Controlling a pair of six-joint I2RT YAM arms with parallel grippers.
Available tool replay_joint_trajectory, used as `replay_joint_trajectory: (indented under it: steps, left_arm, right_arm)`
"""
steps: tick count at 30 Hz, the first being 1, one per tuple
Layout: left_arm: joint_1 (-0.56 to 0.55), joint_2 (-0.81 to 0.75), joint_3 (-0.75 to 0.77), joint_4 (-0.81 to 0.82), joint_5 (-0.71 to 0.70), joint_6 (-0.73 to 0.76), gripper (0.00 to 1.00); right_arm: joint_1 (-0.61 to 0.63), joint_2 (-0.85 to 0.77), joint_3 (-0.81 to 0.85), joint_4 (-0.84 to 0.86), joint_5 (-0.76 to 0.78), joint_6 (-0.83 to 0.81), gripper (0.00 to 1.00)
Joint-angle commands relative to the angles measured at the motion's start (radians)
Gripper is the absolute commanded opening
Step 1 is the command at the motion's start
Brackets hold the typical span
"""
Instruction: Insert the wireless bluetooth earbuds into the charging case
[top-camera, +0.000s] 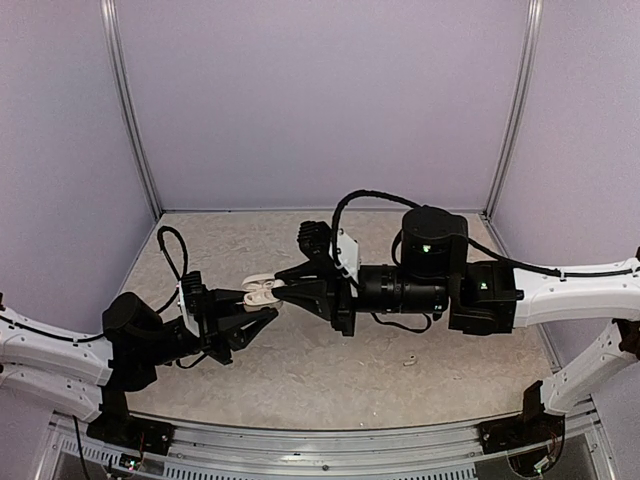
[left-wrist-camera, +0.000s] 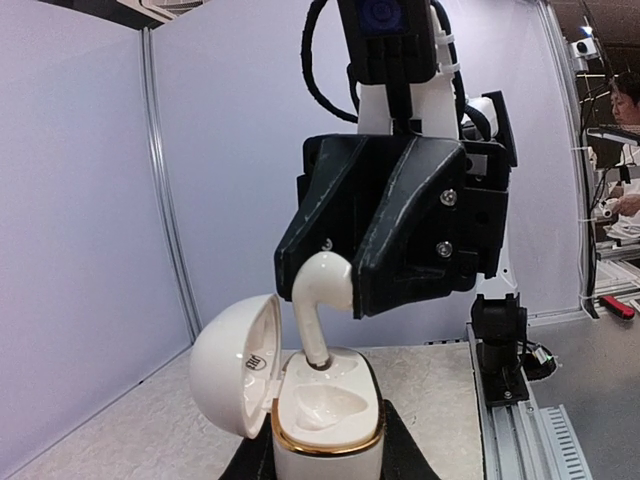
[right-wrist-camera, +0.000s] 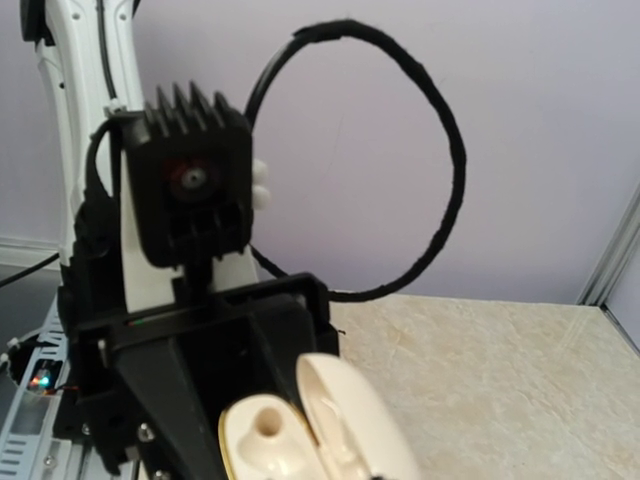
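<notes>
The white charging case (left-wrist-camera: 330, 425), gold-rimmed, stands upright with its lid (left-wrist-camera: 228, 365) swung open to the left. My left gripper (left-wrist-camera: 325, 458) is shut on its base from below. My right gripper (left-wrist-camera: 325, 290) hangs over the case, shut on the head of a white earbud (left-wrist-camera: 322, 300). The earbud's stem reaches down into the far socket of the case; the near socket is empty. In the top view both grippers meet at mid-table, left gripper (top-camera: 255, 303) under the case (top-camera: 262, 290) and right gripper (top-camera: 288, 290) beside it. The right wrist view shows the case (right-wrist-camera: 262, 440) from above; the earbud is hidden there.
A small white piece (top-camera: 410, 360) lies on the beige tabletop to the right of centre. Purple walls and metal posts (top-camera: 133, 120) enclose the table. A rail (left-wrist-camera: 520, 430) runs along the near edge, and a person (left-wrist-camera: 628, 110) sits beyond it.
</notes>
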Motion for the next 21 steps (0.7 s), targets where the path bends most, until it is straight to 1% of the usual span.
replay_joint_trajectory:
  steps: [1,13,21]
  left_arm:
    - [-0.002,-0.018,0.023,0.057,0.025,0.005,0.07]
    - [0.009,-0.025,0.012,0.086,0.026,-0.01,0.07]
    - [0.025,-0.042,-0.007,0.119,0.015,-0.036,0.07]
  right_arm:
    - [-0.006,0.012,-0.017,-0.037,0.056,-0.002,0.12]
    - [-0.007,0.029,-0.075,-0.01,0.033,0.075,0.12]
    - [-0.006,0.0,-0.132,0.024,0.053,0.046,0.13]
